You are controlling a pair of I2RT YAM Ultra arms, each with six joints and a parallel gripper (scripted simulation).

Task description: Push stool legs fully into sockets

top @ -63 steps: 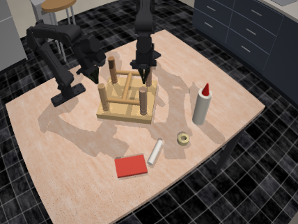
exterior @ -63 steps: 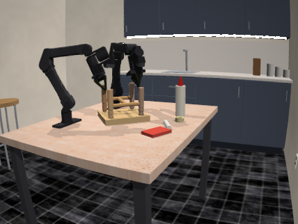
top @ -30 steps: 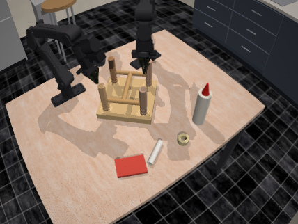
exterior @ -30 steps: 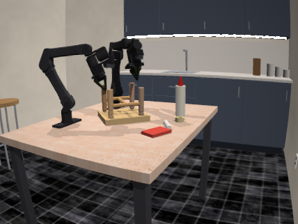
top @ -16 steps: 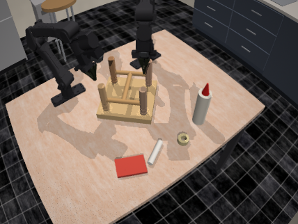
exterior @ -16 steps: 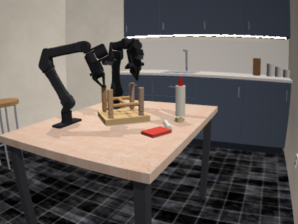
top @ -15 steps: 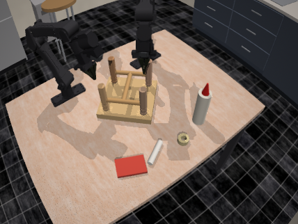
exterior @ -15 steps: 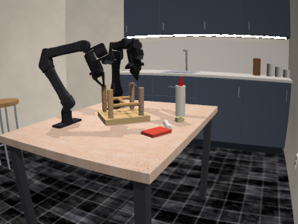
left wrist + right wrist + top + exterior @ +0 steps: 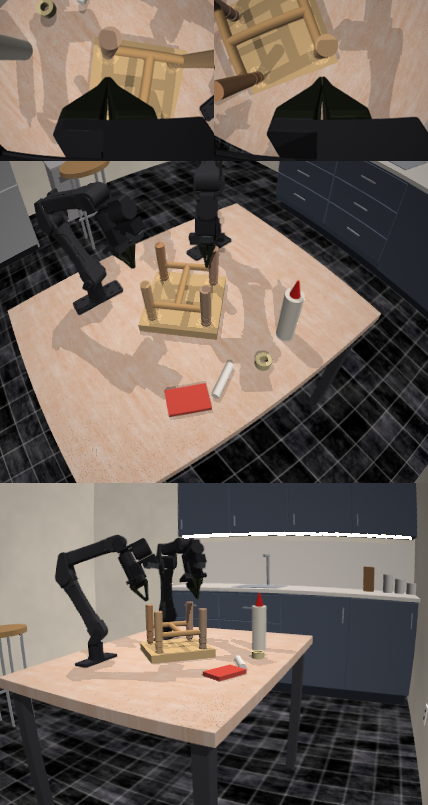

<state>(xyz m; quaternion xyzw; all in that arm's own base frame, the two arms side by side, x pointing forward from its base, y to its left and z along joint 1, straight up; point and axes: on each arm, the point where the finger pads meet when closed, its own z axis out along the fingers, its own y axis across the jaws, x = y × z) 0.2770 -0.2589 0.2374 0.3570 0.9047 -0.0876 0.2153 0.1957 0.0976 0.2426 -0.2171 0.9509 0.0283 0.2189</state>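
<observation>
The stool lies upside down, its seat (image 9: 180, 328) (image 9: 184, 655) (image 9: 136, 77) (image 9: 294, 62) flat on the table. Four legs stand roughly upright: front left (image 9: 147, 298) (image 9: 158, 628) (image 9: 326, 45), front right (image 9: 205, 303) (image 9: 202, 625) (image 9: 110, 37), far left (image 9: 161, 258) (image 9: 149, 620) (image 9: 232, 86) and far right (image 9: 189, 618). Whether each wider part touches the seat is too small to tell. My left gripper (image 9: 207, 267) (image 9: 197, 597) (image 9: 107, 82) is shut and empty, above the seat's right side, between the two right legs. My right gripper (image 9: 133, 267) (image 9: 146, 599) (image 9: 322, 81) is shut and empty, above and outside the seat's left side.
Rails (image 9: 182, 286) (image 9: 146, 79) join the legs. A grey bottle with a red tip (image 9: 289, 316) (image 9: 259, 628) stands to the right. A tape ring (image 9: 265, 359) (image 9: 45, 6), a white cylinder (image 9: 223, 380) and a red block (image 9: 188, 400) (image 9: 225, 672) lie in front of the stool.
</observation>
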